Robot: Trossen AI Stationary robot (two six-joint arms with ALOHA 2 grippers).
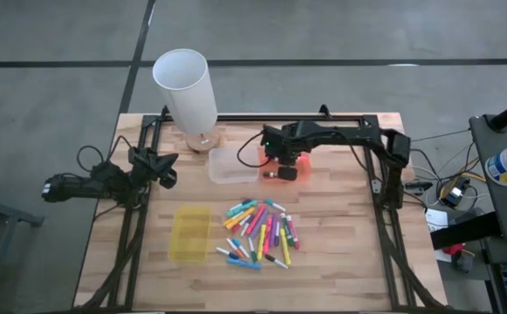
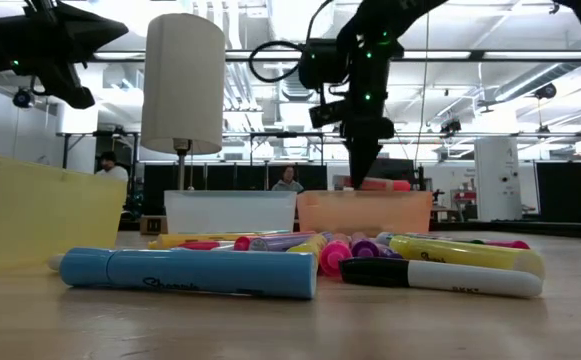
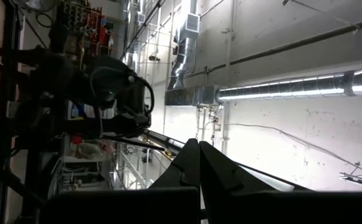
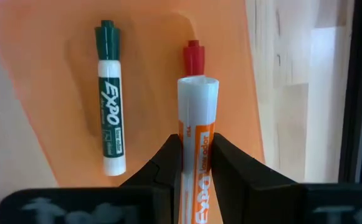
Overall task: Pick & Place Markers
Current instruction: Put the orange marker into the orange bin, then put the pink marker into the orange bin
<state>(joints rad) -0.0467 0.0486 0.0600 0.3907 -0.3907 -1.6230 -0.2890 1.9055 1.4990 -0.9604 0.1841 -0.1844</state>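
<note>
Presently: right pincer (image 4: 195,163) pinching an orange marker (image 4: 196,124) above the orange tray (image 4: 149,37).
A green-capped marker (image 4: 110,99) lies flat in that tray, beside the held one and apart from it. Most of the remaining markers (image 1: 260,232) are heaped on the tabletop (image 1: 340,253) between the yellow tray (image 1: 189,234) and the right frame. Left pincer (image 3: 199,168) is pressed together, parked at the tabletop's left edge.
</note>
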